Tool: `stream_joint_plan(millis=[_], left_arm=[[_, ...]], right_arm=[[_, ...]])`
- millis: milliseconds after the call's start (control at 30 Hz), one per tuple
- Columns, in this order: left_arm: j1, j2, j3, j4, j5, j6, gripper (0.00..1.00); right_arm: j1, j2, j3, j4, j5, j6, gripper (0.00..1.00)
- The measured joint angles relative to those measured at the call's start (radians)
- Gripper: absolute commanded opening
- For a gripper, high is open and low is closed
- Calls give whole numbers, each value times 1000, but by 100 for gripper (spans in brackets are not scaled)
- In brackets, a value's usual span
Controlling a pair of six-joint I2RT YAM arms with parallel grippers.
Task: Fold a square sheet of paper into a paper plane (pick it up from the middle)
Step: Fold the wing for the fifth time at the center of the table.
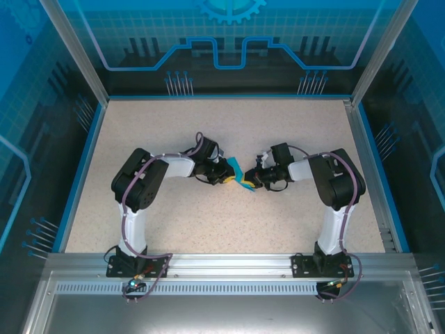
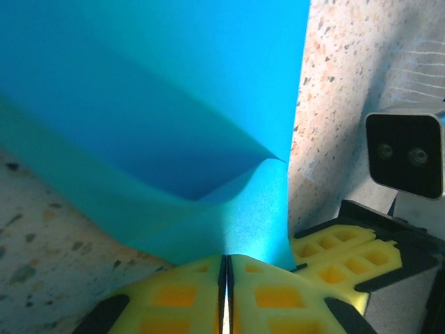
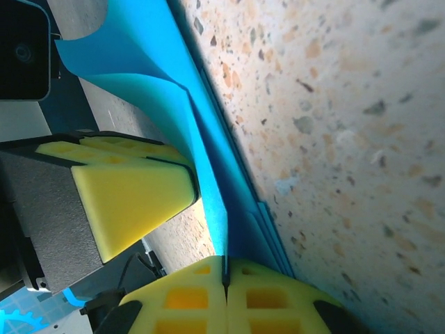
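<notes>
Speckled beige table (image 1: 208, 223) — blue rim (image 1: 76, 174) around.

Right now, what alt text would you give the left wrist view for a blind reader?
Partly folded turquoise-blue paper spans the upper left, its lower edge pinched between the shut yellow left fingers at bottom centre. At lower right the yellow right fingers reach the paper's edge, that arm's wrist camera above them, over the speckled table.

We have black joint housings and white links on our left arm (image 1: 142, 182) and right arm (image 1: 339, 182), purple-grey cables (image 1: 126, 221) and black base plates (image 1: 119, 265). Our left gripper (image 2: 224, 263) wears yellow, grid-celled pads (image 2: 174, 296).
</notes>
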Motion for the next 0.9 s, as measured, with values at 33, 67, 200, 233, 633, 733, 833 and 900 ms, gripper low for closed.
stream_joint_plan(millis=[33,67,200,233,633,733,833,900], left_arm=[[0,2,8,-14,0,3,12],[0,3,16,-29,-2,6,12],[-1,11,40,-72,-6,14,12],[-1,13,46,-80,-6,14,12],[-1,19,70,-126,-7,21,11],[-1,19,76,-137,-7,22,12],[-1,19,83,-152,-7,25,12],[-1,19,87,-161,-7,29,13]], right_arm=[[0,0,9,-14,-2,-7,11],[0,0,16,-29,-2,-14,13],[0,-2,38,-77,-6,-53,18],[0,-6,42,-92,-2,-65,19],[0,-72,49,-312,74,-220,18],[0,-72,49,-343,90,-245,13],[1,-72,49,-350,98,-253,9],[1,-72,49,-349,100,-252,7]])
